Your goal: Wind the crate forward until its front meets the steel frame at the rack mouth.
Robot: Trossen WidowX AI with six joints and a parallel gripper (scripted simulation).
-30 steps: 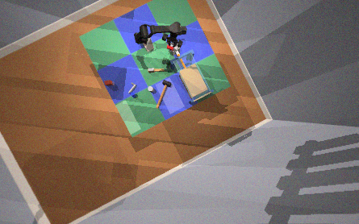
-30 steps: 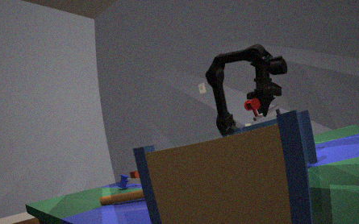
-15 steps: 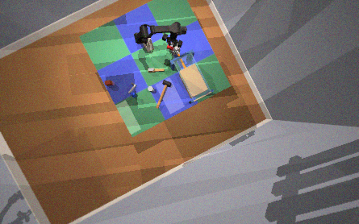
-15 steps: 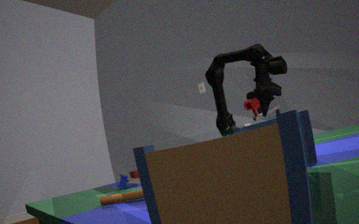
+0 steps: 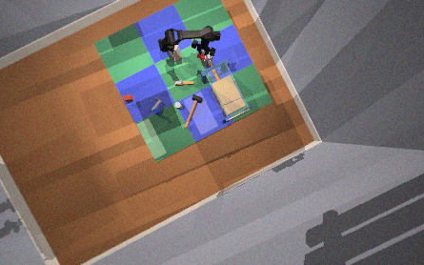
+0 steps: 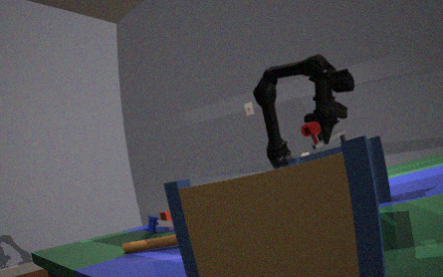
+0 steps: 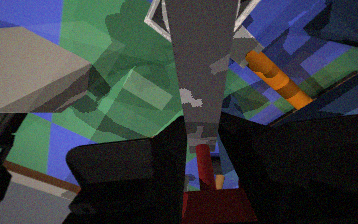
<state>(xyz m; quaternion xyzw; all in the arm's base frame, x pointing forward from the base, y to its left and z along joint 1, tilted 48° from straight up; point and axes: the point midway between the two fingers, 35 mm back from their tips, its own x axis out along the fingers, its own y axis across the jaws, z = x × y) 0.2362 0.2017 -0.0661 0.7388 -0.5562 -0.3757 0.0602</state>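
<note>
Just beyond the claw (image 5: pixel 207 58), on its far side from the arm's base, stands the clear-panelled guard cubby (image 5: pixel 249 103), and inside it the tan crate (image 5: pixel 230 93) lies flat, filling most of the floor between the panels. From the exterior view the crate's brown face (image 6: pixel 274 224) sits between blue corner posts (image 6: pixel 362 199) (the claw shows down to its fingertips from that side). An orange strap (image 5: pixel 215 74) runs from the crate's near end toward the claw.

Off to the claw's side on the checked mat (image 5: pixel 133 62) lie a hammer (image 5: pixel 192 111), a smaller orange-handled tool (image 5: pixel 184 83), a grey tool (image 5: pixel 157 104), a white lump (image 5: pixel 178 105) and a red block (image 5: pixel 128 97), all well apart from the cubby.

The claw is closed on the red winch handle (image 6: pixel 312 130), fingers part-way apart around it, pointing downward close to the cubby's near end.
</note>
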